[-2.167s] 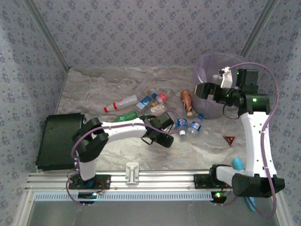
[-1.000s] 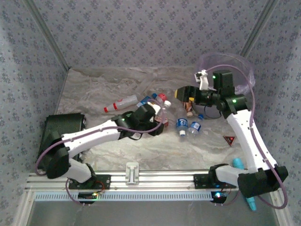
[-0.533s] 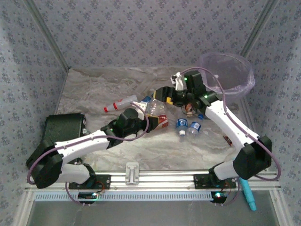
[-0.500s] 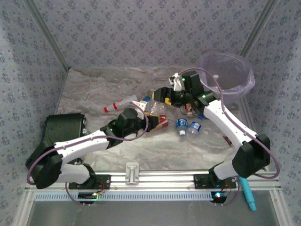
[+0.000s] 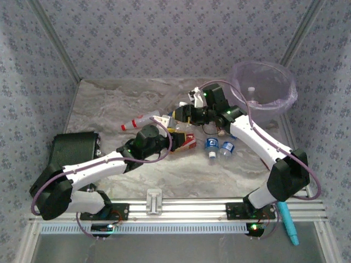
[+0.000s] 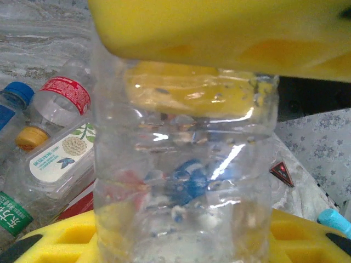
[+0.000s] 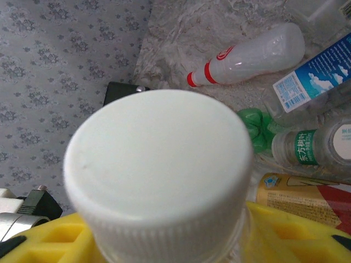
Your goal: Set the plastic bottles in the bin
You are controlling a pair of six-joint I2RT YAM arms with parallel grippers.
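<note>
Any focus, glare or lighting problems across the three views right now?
Left wrist: the clear bottle is very close to the lens, with bright glare streaks on its wall, while the bottles behind it look sharper. Right wrist: the white cap is oversized and soft-edged, and the white bottle beyond is crisper. Top external: flat, even light, faint shadows and coarse detail, though the bin rim is readable.

left arm (image 5: pixel 93 167) is lying stretched from lower left toward centre | left gripper (image 5: pixel 176 138) is clamping a clear bottle (image 6: pixel 184 164) between yellow pads (image 6: pixel 219 27) | right arm (image 5: pixel 258 139) is arching from lower right to upper centre | right gripper (image 5: pixel 176 116) is sitting at a white-capped bottle (image 7: pixel 159 175), closure unreadable
</note>
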